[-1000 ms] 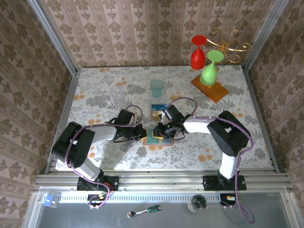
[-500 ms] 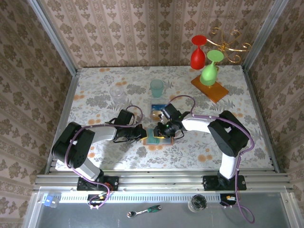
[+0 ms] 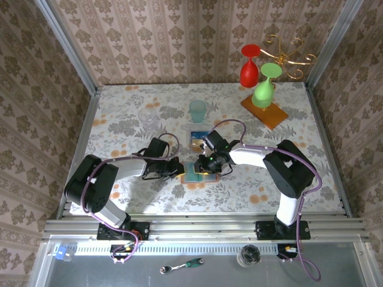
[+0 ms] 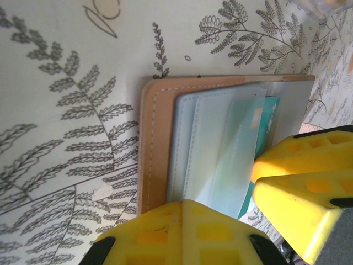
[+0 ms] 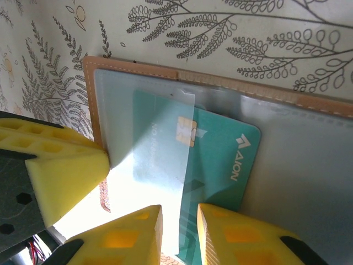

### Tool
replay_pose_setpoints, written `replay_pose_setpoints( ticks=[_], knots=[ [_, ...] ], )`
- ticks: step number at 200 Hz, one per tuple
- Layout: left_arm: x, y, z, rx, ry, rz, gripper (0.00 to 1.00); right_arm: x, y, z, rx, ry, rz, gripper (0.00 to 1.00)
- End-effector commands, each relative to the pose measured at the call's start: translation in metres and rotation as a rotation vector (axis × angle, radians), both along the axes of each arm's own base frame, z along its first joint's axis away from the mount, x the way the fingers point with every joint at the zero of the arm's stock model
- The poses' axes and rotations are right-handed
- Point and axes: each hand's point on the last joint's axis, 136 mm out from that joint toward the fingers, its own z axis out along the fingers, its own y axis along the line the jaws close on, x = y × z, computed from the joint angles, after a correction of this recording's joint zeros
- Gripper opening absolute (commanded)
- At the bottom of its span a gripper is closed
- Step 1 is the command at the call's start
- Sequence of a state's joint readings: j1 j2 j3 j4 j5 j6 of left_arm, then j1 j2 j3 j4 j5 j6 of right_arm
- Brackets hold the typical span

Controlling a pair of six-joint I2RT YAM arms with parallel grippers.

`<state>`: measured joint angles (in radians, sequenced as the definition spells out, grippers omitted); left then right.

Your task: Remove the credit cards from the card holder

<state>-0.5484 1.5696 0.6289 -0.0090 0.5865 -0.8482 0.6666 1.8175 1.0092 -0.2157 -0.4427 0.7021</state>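
The left claw (image 3: 179,170) blocks the card holder's (image 3: 192,174) left edge; bare table (image 3: 200,194) lies nearer.

Left pincer (image 3: 179,170) closed, right pincer (image 5: 179,223) slightly parted

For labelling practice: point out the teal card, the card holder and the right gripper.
teal card (image 5: 220,160): right wrist view, printed face.
card holder (image 4: 150,143): left wrist view, leather edge.
right gripper (image 5: 179,212): right wrist view, between fingertips.

Card holder (image 4: 156,143): tan leather look, matt, pale stitching along the edge. Inner pockets (image 4: 201,149): greyish see-through plastic film, glossy, catching glare. Teal card (image 5: 220,149): smooth plastic, satin finish, metallic chip. Right pincer (image 5: 177,221) fingers (image 5: 237,234): matt yellow moulded plastic. Bench (image 4: 71,83): smooth printed cover, low sheen.
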Motion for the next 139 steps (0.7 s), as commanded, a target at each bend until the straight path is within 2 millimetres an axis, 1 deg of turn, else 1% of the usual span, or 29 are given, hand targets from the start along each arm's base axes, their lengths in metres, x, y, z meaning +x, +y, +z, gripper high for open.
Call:
replay_pose_setpoints(
  ticks=[1, 54, 108, 139],
  knots=[
    [0.002, 0.001, 0.008, 0.012, -0.009, 0.0, 0.03, 0.0, -0.004, 0.011, -0.031, -0.034, 0.008, 0.26],
    [0.005, -0.009, 0.02, -0.001, -0.03, -0.02, 0.03, 0.0, -0.008, 0.014, -0.046, -0.042, 0.005, 0.26],
    [0.005, -0.02, 0.014, 0.006, -0.019, -0.045, 0.02, 0.0, -0.006, 0.024, -0.017, -0.063, 0.004, 0.27],
    [0.006, -0.022, 0.009, 0.01, -0.011, -0.051, 0.01, 0.001, -0.013, 0.022, -0.046, -0.057, -0.012, 0.27]
  ],
)
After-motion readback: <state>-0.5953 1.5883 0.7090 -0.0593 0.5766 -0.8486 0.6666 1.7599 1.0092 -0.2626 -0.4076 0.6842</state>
